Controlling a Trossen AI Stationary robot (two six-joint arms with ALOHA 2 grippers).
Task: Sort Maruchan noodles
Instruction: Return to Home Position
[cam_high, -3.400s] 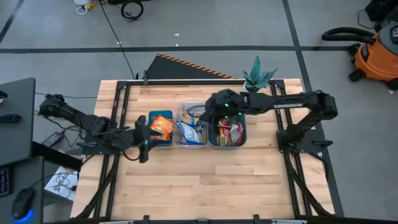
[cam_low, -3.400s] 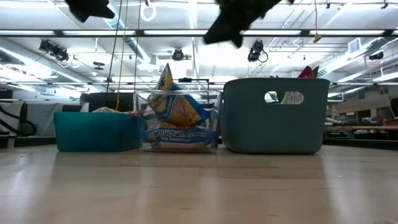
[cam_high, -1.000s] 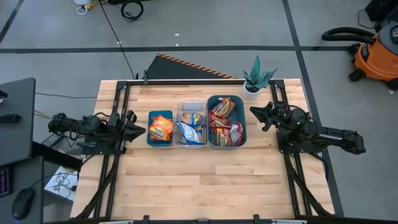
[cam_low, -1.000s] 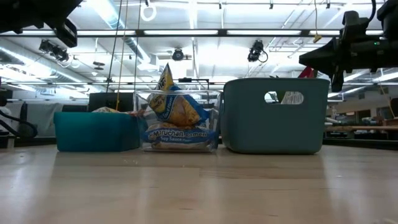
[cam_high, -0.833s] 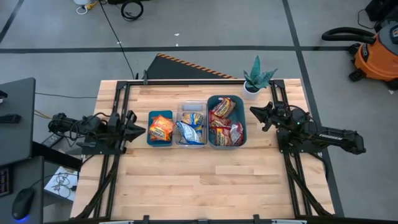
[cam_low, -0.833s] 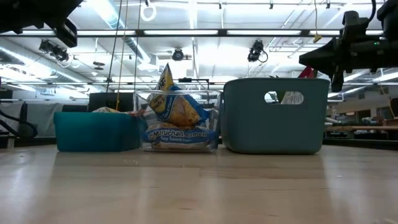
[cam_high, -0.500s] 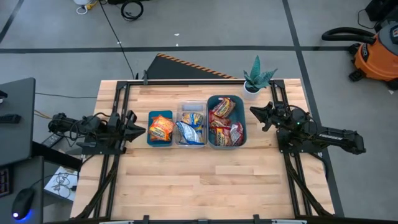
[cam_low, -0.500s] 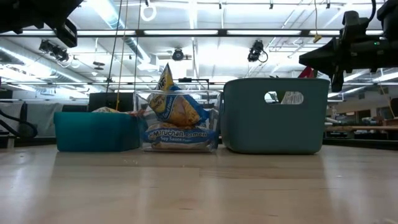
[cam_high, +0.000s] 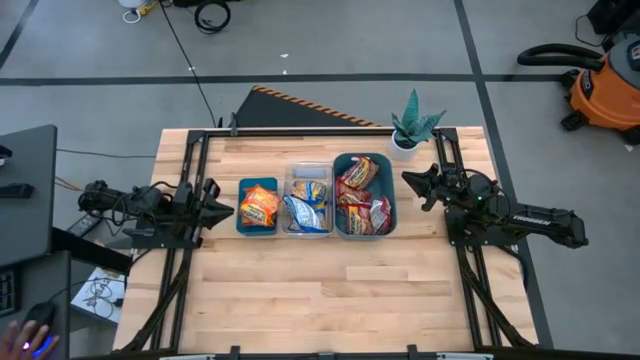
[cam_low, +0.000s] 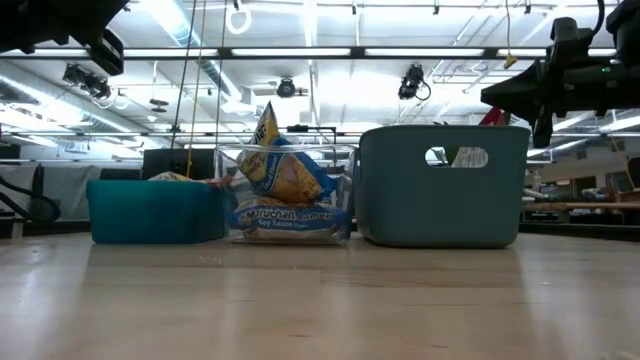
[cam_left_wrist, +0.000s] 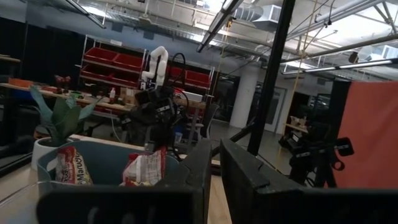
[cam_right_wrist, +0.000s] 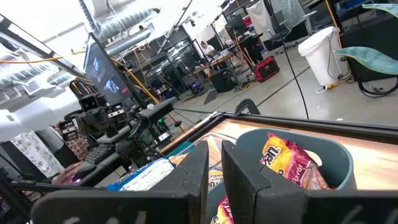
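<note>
The Maruchan noodles lie sorted in three bins set in a row at the middle of the table. Orange-print packets (cam_high: 260, 206) are in the small teal bin (cam_high: 241, 208). Blue-print packets (cam_high: 306, 208) fill the clear bin (cam_high: 309, 168), and red-print ones (cam_high: 362, 200) the grey-blue bin (cam_high: 391, 195). One blue packet (cam_low: 283, 175) stands up above the clear bin's rim. My left gripper (cam_high: 216, 210) hangs shut at the table's left edge, left of the teal bin. My right gripper (cam_high: 411, 181) hangs shut right of the grey-blue bin. Neither holds anything.
A small potted plant (cam_high: 412, 125) stands at the table's far edge, behind the grey-blue bin. Bare wooden tabletop (cam_high: 330, 290) stretches across the near half. A person's hand (cam_high: 25, 340) rests on a mouse off the table's near left corner.
Over the last second neither arm nor any packet has moved. In the frame from over three seconds ago both grippers were at the bins; they now sit drawn back to the table's left and right sides. A person's hand has come onto the mouse.
</note>
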